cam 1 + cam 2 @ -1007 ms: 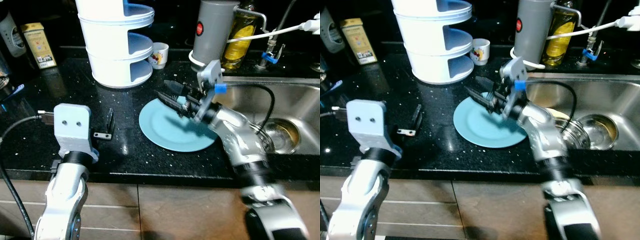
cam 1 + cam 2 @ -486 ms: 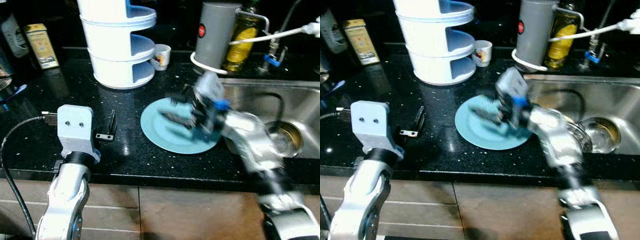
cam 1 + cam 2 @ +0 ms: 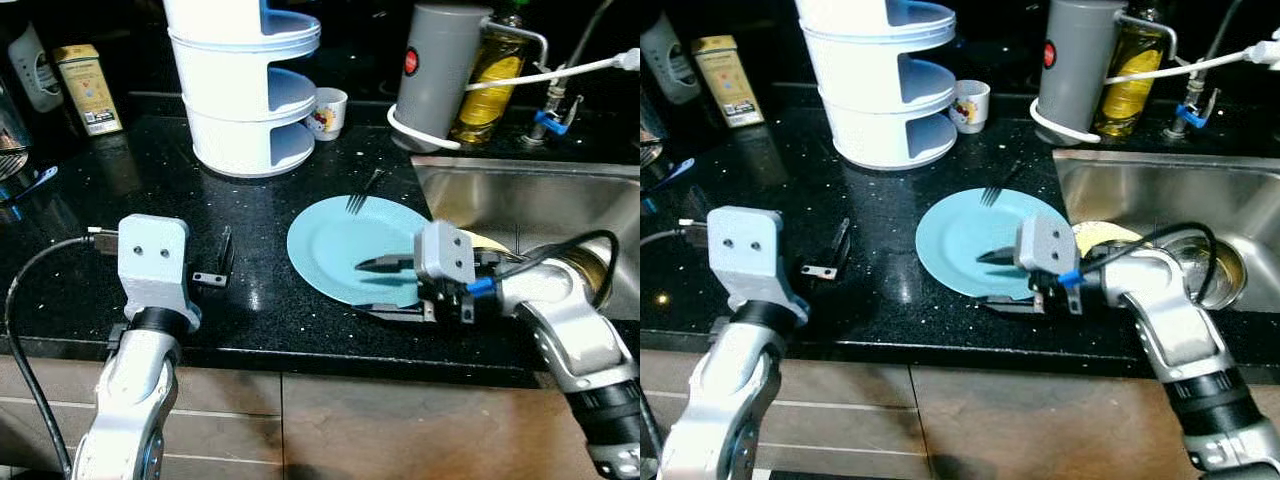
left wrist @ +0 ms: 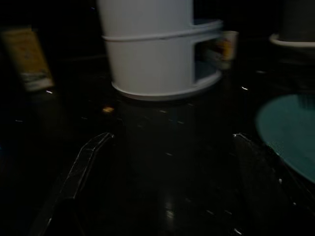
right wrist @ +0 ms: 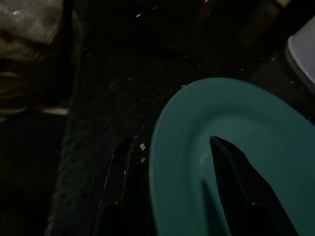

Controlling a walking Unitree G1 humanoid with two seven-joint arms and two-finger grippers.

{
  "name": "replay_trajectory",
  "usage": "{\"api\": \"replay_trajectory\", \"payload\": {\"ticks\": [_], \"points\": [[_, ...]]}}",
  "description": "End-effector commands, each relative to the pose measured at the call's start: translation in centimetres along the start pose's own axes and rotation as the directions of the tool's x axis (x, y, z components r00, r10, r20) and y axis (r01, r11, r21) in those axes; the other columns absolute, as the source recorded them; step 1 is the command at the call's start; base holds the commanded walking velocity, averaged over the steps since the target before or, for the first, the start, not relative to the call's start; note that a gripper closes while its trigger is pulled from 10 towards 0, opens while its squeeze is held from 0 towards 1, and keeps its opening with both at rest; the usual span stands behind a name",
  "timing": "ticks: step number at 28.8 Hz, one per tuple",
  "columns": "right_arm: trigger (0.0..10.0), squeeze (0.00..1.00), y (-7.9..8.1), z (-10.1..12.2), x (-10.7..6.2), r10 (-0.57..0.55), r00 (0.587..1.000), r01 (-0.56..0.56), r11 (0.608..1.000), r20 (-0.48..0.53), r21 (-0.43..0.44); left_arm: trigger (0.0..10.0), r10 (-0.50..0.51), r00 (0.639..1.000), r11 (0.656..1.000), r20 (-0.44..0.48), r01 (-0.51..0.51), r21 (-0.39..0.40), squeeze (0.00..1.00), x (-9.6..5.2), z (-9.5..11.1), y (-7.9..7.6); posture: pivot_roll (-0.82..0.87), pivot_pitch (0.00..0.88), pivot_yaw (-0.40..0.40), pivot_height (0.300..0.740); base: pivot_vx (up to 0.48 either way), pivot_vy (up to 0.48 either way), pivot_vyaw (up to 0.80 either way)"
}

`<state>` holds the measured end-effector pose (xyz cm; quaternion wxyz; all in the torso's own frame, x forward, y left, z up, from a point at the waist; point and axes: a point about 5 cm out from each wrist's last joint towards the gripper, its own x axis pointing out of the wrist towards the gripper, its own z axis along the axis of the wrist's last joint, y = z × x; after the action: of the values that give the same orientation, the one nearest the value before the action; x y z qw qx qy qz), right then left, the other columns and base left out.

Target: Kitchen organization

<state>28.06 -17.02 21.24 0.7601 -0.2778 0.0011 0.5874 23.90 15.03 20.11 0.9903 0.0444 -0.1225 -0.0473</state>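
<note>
Right claw spread, straddling near rim of round light-blue plate on black worktop; one finger above, one outside; left claw spread, idle.

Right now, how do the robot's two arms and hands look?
Both arms are silver metal. The left arm carries a pale grey box with two dark holes and a black cable. The right arm has a grey block, a blue tag and a looping black cable. The right hand has long black fingers.
</note>
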Motion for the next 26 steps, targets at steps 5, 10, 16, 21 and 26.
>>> {"api": "replay_trajectory", "payload": {"ticks": [5,10,16,21,26], "points": [[10.0,0.0,0.8,0.5,-1.6,0.01,1.0,-0.011,1.0,-0.027,-0.014,10.0,-0.157,0.985,0.986,-0.069,0.152,-0.072,0.0,-1.1,-1.1,-1.4,0.08,0.0,-0.019,0.74,0.0,0.0,0.0],[10.0,0.0,1.2,0.7,-1.6,0.008,0.998,-0.012,0.998,-0.067,-0.061,10.0,-0.151,0.984,0.986,-0.092,0.143,-0.087,0.0,-1.5,-1.2,-0.1,0.08,0.0,-0.011,0.74,0.0,0.0,0.0],[10.0,0.0,1.5,-0.1,-1.2,-0.018,0.982,-0.009,0.989,-0.188,-0.145,10.0,-0.265,0.95,0.962,-0.167,0.248,-0.116,0.0,-2.7,-1.5,0.3,0.08,0.0,-0.014,0.74,0.0,0.0,0.0],[10.0,0.0,0.5,-0.5,-0.7,-0.121,0.968,0.075,0.976,-0.22,-0.206,10.0,-0.355,0.912,0.933,-0.204,0.331,-0.143,0.0,-3.5,-1.6,0.1,0.07,0.0,-0.017,0.74,0.0,0.0,0.0],[10.0,0.0,-0.6,-0.2,0.0,-0.216,0.955,0.161,0.953,-0.203,-0.258,10.0,-0.431,0.877,0.9,-0.213,0.4,-0.176,0.0,-4.1,-1.3,-0.3,0.08,0.0,-0.018,0.74,0.0,0.0,0.0]]}}
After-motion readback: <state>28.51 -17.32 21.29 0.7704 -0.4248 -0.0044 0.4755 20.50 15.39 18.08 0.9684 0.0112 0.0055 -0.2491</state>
